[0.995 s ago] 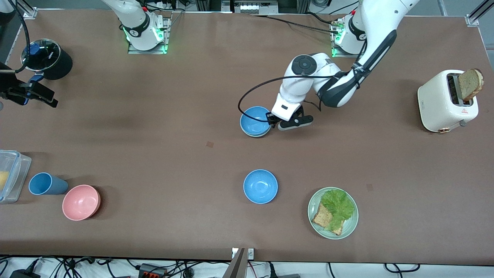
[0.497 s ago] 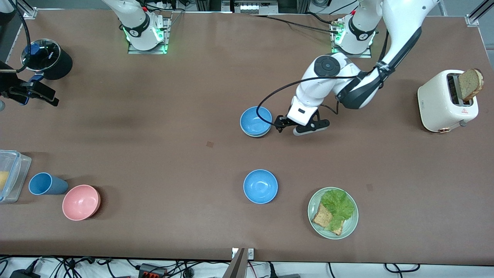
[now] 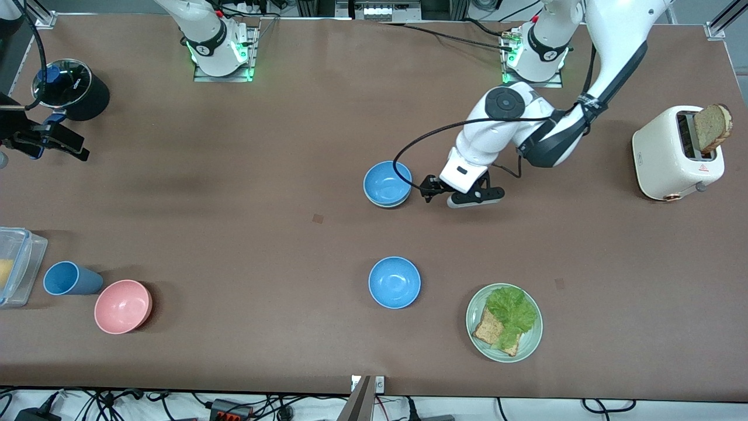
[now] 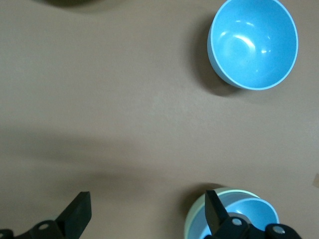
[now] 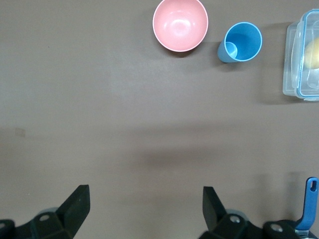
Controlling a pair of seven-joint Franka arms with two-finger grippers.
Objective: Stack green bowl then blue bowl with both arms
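Note:
A blue bowl (image 3: 386, 182) sits nested inside the pale green bowl (image 3: 381, 204) at mid table. Only the green rim shows. The stack also shows in the left wrist view, blue bowl (image 4: 249, 214) in green bowl (image 4: 191, 225). A second blue bowl (image 3: 394, 282) stands alone nearer the front camera and shows in the left wrist view (image 4: 253, 44). My left gripper (image 3: 427, 190) (image 4: 147, 209) is open and empty, raised over the table beside the stack toward the left arm's end. My right gripper (image 3: 58, 140) (image 5: 145, 199) is open and empty, raised at the right arm's end.
A pale-green plate (image 3: 529, 345) with bread and lettuce lies near the front edge. A white toaster (image 3: 666, 155) holds a slice of bread. A pink bowl (image 3: 123, 306) (image 5: 180, 24), blue cup (image 3: 67, 278) (image 5: 242, 41), clear container (image 3: 14, 266) (image 5: 301, 55) and black pot (image 3: 73, 88) stand at the right arm's end.
My left gripper has drawn back from the rim of the stacked blue bowl toward the left arm's end. The stack stays put. The right arm has not moved.

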